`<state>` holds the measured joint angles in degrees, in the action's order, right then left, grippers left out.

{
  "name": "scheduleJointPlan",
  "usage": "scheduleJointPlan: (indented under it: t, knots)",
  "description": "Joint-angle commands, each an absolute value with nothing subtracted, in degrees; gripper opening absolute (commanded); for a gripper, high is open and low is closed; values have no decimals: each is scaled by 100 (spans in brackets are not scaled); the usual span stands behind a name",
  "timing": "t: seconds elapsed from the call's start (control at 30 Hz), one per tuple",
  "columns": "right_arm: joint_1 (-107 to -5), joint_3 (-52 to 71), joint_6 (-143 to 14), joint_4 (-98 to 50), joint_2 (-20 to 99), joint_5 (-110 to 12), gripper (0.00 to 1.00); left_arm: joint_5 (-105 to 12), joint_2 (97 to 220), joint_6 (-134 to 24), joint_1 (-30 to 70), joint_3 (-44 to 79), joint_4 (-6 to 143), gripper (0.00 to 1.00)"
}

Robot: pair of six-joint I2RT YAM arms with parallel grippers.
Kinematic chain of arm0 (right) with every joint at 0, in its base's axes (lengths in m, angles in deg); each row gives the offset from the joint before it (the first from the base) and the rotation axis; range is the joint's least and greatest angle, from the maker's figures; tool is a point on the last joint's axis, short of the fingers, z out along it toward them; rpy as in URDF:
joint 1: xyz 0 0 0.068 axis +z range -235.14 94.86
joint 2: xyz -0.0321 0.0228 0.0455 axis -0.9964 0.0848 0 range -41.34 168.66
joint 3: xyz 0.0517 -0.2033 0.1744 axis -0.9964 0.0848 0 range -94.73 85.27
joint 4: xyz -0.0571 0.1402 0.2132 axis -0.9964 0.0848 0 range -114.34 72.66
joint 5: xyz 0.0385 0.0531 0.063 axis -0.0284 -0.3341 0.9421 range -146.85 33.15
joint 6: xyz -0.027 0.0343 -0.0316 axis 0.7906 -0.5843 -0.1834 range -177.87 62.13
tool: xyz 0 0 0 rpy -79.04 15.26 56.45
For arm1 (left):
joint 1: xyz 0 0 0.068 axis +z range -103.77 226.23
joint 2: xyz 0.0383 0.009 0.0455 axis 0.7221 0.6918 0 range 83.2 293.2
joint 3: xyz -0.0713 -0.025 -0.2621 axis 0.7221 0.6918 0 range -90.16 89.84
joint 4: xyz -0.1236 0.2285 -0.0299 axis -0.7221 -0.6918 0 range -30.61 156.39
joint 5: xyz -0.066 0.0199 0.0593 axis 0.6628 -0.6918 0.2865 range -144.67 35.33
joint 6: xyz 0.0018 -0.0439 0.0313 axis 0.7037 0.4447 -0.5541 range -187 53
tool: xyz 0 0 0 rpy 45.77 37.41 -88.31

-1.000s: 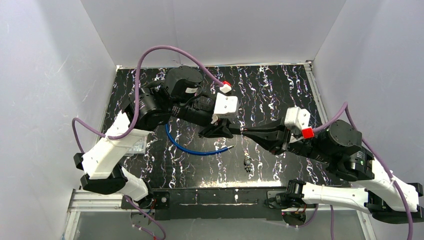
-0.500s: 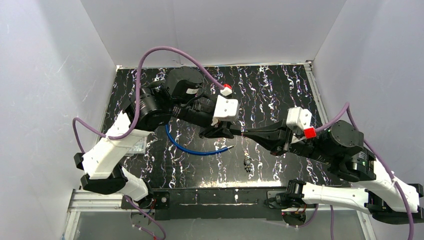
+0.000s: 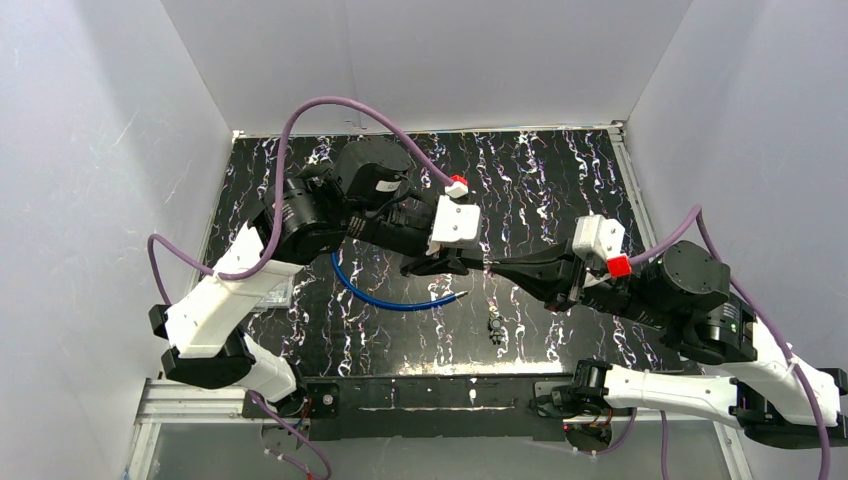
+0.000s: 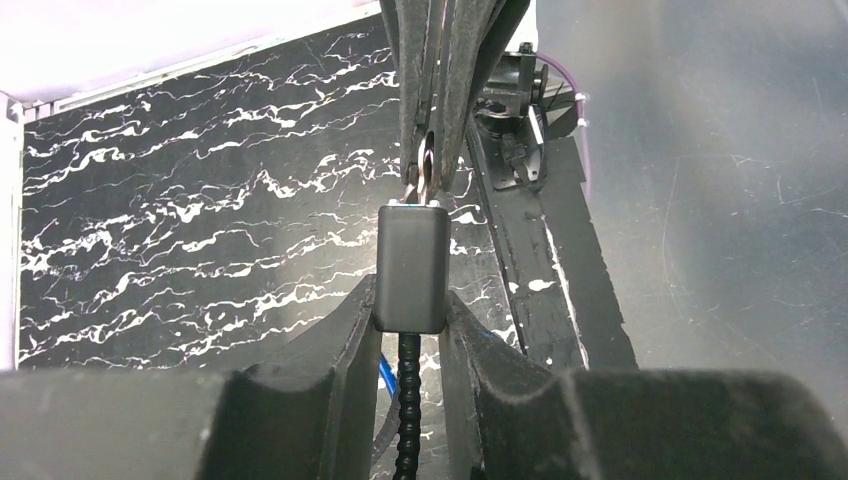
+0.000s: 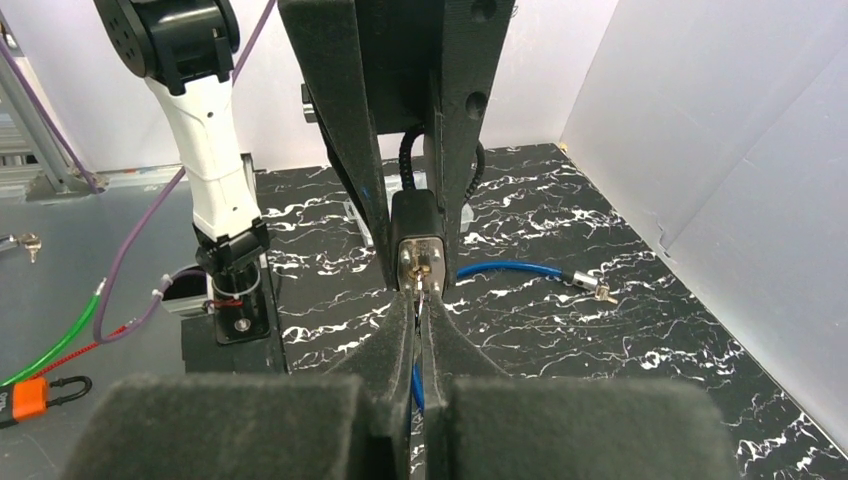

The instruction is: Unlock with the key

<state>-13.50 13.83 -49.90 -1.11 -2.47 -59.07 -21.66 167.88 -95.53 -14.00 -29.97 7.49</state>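
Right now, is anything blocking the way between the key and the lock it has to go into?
Nothing visible does. The small metal key pinched in the right gripper meets the end face of the black rectangular lock body held by the left gripper, with nothing between them. How deep it sits is unclear.

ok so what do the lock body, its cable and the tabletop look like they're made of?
Lock body: matte black casing, likely plastic or rubber. Its keyway face is bright, shiny metal.
Cable: ridged black sheath, probably vinyl-coated.
Tabletop: black with white marble veining, slight sheen; possibly a printed film, can't tell.
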Motion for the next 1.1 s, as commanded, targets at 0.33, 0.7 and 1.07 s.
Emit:
scheduleJointPlan:
  t: [0.33,0.7,1.07]
  knots:
    - [-1412,1203,-4868,160,-416,-6349,1,-2707,16608,-9928,-1626,-3070,493,0]
    - [-1411,1394,-5053,-127,-478,-5839,1,-2870,16505,-9685,-1603,-2881,902,0]
    - [-1412,1465,-4994,-341,-465,-5833,1,-2482,16629,-9650,-1591,-3105,765,0]
